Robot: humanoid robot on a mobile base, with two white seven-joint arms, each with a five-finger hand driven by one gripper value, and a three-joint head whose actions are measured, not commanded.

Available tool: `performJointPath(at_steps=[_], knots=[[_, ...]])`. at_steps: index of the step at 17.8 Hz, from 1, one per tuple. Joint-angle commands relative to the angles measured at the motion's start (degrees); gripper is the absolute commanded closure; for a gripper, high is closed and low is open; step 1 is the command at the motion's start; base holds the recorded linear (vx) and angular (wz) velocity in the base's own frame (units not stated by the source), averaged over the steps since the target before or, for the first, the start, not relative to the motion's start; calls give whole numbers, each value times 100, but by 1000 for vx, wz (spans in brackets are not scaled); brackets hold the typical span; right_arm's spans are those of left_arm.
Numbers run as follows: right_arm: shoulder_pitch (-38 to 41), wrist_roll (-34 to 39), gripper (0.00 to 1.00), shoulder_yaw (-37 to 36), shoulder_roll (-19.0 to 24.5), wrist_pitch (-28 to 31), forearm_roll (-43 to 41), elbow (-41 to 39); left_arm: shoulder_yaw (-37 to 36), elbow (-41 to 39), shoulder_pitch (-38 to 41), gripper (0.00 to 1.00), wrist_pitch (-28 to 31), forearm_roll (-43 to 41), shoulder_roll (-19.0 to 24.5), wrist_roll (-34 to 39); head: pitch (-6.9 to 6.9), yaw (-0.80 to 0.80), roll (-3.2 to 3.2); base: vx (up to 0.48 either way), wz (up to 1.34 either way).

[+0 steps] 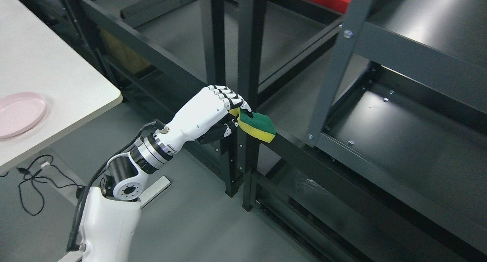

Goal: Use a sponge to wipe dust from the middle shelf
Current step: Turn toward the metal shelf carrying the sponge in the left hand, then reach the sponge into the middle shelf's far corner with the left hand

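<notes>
My left hand is white with black finger joints and reaches in from the lower left. Its fingers are curled shut on a green and yellow sponge, green side up. The sponge sits at the front rail of the dark metal shelving, just left of a grey upright post. The dark shelf board lies to the right of the sponge, behind that rail. My right hand does not show.
A white table with a pink plate stands at the left. Black uprights rise just behind my hand. A higher shelf is at the upper right. Black cables lie on the grey floor.
</notes>
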Motion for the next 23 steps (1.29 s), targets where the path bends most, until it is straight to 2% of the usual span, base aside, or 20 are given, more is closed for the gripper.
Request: performJointPath(at_steps=[1, 5, 7, 10, 13, 15, 17, 20, 23], knots=[[1, 2, 0, 0, -100, 4, 0, -100, -765, 10, -93, 99, 3, -14, 40, -56, 0, 0, 0, -153, -585], [1, 2, 0, 0, -100, 4, 0, -100, -1828, 186, -539, 98, 3, 12, 40, -65, -1, 0, 0, -169, -657], [1, 2, 0, 0, -100, 4, 0, -100, -2269, 291, -1083, 98, 3, 21, 40, -56, -1, 0, 0, -172, -821], [1, 2, 0, 0, -100, 4, 0, -100, -2979, 572, -2321, 99, 3, 283, 40, -56, -1, 0, 0, -158, -891], [1, 2, 0, 0, -100, 4, 0, -100, -3622, 573, -2921, 99, 117, 373, 40, -4, -3, 0, 0, -101, -824], [1, 2, 0, 0, -100, 4, 0, -100, -3598, 546, -3605, 99, 213, 242, 40, 5, -3, 0, 0, -35, -506], [1, 2, 0, 0, -100, 4, 0, -100, -3588, 590, -4274, 99, 651, 215, 40, 119, -3, 0, 0, 3, -91], [1, 2, 0, 0, -100, 4, 0, -100, -3676, 713, -4461, 99, 908, -92, 40, 400, -3, 0, 0, 19, 124], [1, 2, 0, 0, -100, 4, 0, -100, -3861, 784, -4452, 99, 917, -128, 40, 506, -3, 0, 0, 37, 110]])
